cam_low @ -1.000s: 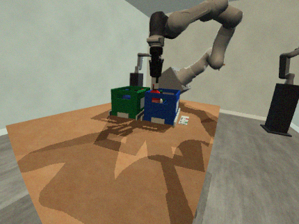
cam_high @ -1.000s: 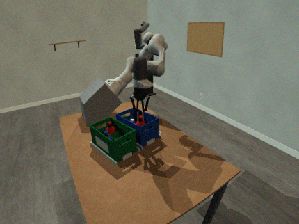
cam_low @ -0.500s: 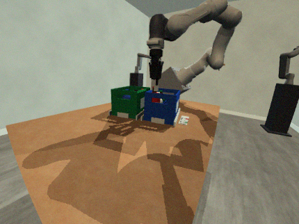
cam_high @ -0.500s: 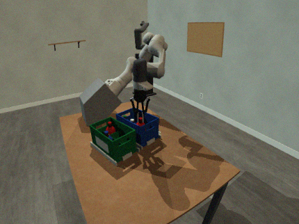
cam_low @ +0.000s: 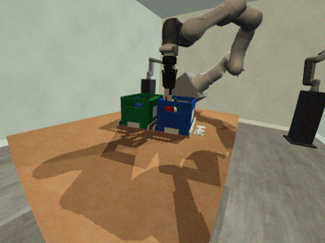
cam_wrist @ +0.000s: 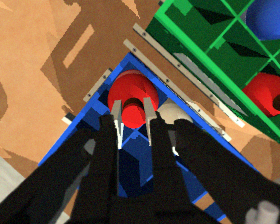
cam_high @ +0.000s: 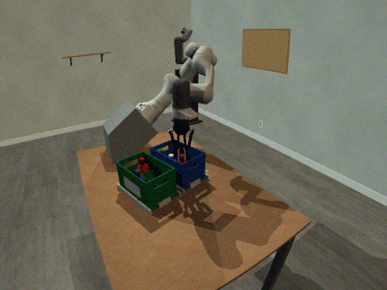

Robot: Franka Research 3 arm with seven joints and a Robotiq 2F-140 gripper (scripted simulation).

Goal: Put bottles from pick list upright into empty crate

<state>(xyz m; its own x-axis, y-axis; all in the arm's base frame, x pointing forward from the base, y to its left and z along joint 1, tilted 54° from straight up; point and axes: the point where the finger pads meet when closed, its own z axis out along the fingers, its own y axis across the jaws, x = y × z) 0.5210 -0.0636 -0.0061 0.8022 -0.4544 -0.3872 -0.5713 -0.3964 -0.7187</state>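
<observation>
My gripper points down, shut on the cap of a red bottle. The bottle is upright inside a corner cell of the blue crate; its base is hidden. A white-capped bottle stands beside it in the blue crate. The green crate holds a red bottle and a blue bottle. The pick list lies beside the blue crate; its lines are too small to read surely.
The crates stand close together, with low pale rails around their bases. A large grey block stands behind the crates at the arm's base. The crate walls rise close around the held bottle.
</observation>
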